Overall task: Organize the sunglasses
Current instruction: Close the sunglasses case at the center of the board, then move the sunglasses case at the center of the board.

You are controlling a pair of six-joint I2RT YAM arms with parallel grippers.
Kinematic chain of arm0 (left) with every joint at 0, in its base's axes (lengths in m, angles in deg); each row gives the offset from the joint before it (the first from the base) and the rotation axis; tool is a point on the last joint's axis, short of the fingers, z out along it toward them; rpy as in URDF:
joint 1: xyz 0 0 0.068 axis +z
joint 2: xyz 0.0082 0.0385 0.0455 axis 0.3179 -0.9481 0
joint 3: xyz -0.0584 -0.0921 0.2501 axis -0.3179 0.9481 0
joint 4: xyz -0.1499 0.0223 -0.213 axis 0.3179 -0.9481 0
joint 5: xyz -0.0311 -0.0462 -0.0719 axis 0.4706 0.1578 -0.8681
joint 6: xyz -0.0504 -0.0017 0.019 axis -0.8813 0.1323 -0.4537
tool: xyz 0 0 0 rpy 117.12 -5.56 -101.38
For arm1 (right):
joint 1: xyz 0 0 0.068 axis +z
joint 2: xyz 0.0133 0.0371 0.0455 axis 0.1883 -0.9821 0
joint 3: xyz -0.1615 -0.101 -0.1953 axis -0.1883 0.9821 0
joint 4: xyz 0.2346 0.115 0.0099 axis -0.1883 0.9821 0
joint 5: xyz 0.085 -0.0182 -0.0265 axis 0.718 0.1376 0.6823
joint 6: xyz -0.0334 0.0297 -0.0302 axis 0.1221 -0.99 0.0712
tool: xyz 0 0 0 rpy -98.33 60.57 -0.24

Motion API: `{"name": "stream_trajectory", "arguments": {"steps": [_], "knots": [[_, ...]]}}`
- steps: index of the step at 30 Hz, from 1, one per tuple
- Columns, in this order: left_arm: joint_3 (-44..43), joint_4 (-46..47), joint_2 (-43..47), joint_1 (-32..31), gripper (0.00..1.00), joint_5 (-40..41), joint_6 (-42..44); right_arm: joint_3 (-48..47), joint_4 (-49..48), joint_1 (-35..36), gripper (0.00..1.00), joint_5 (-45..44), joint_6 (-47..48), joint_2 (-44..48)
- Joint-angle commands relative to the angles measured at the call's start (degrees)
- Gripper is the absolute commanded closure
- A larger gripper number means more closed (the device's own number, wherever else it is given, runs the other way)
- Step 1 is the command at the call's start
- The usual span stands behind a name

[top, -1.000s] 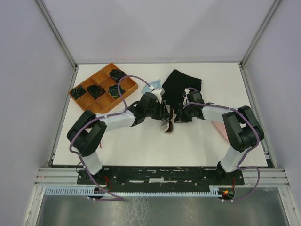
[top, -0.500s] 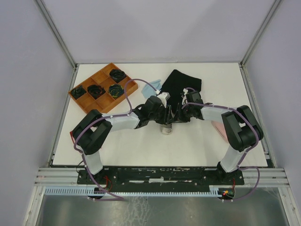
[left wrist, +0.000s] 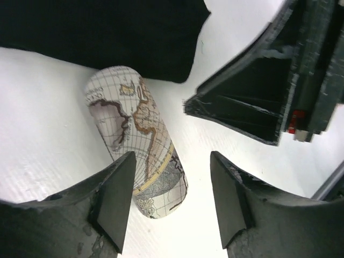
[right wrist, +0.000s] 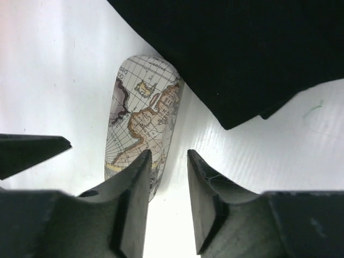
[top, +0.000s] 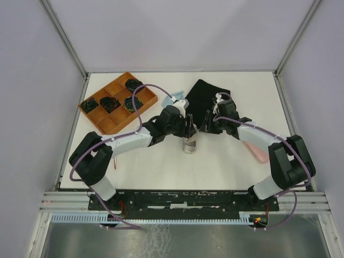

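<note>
The map-printed case (left wrist: 137, 140) lies flat on the white table (top: 161, 161). A black cloth (top: 207, 97) lies just beyond its far end. The left gripper (left wrist: 171, 161) hangs over that end, fingers spread and empty. The right gripper (right wrist: 167, 156), just right of the case, has its fingers slightly apart and empty. A wooden compartment tray (top: 114, 86) sits well left of the case. A pink case (top: 257, 152) lies to its right, partly under the right arm. Grey walls (top: 32, 80) enclose the table. The sunglasses cannot be made out in any view.

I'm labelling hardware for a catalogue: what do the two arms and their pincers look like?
The left arm and right arm match: white links between bulky black joints, a thin purple cable looping along each. The left pincer and right pincer each have two dark, matte, wedge-shaped fingers.
</note>
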Motion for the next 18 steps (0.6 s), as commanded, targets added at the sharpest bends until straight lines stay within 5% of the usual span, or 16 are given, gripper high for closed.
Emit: {"name": "stream_trajectory", "arguments": {"steps": [1,10,18], "knots": [[-2.1,-4.0,2.5,0.4,0.32,7.5,4.2,1.2,2.5,0.2,0.54,-7.0,1.7,6.7],[-8.7,-11.3,-5.7,-5.0,0.0,18.7,5.2,9.0,6.5,0.2,0.26,-19.6,-1.8,23.1],[-15.0,-16.7,-12.7,-8.1,0.01,25.0,4.6,14.6,11.4,0.1,0.21,-25.7,-3.7,38.9]]}}
